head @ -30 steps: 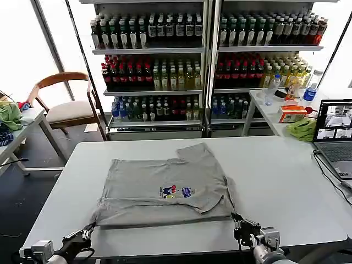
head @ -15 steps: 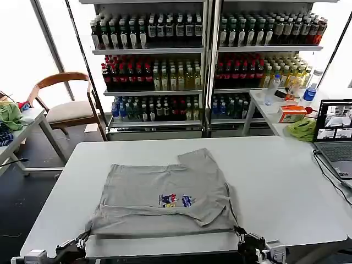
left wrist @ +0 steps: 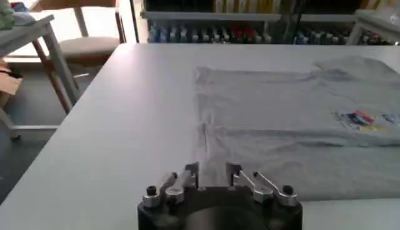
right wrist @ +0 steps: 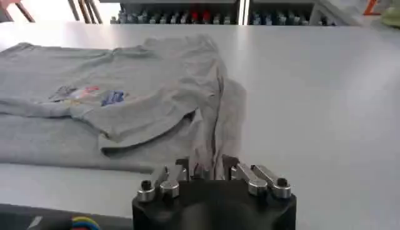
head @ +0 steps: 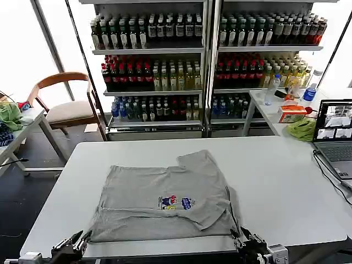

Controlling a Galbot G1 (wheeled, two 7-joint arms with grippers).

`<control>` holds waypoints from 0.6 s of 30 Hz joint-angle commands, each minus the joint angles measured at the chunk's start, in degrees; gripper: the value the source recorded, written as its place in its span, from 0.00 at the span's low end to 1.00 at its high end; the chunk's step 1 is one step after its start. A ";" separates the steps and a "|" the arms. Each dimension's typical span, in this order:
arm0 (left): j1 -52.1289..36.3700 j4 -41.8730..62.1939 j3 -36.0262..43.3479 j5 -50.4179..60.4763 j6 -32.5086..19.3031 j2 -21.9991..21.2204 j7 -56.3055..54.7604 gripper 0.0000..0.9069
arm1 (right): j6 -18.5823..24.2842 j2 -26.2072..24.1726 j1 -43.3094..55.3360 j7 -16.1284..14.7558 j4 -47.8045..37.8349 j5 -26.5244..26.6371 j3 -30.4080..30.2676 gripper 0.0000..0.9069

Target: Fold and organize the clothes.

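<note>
Mid-fold: left gripper (left wrist: 212, 178) and right gripper (right wrist: 205, 169) have each released the shirt's (head: 165, 192) near hem; next, draw away.

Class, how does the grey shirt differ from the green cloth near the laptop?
The grey shirt lies flat, partly folded; the green cloth sits bunched. The grey shirt bears a small print; the green cloth looks plain. Both are soft fabric.
</note>
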 commanded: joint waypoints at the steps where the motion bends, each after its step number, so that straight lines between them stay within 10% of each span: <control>1: -0.82 -0.24 -2.99 -2.37 0.02 0.89 0.82 1.00 | 0.03 -0.21 2.54 -1.27 -0.10 0.99 0.84 1.00; 18: -25.58 18.80 5.80 -9.55 -0.05 16.72 4.02 1.00 | -0.23 1.64 48.46 -9.99 -28.71 3.07 -14.19 1.00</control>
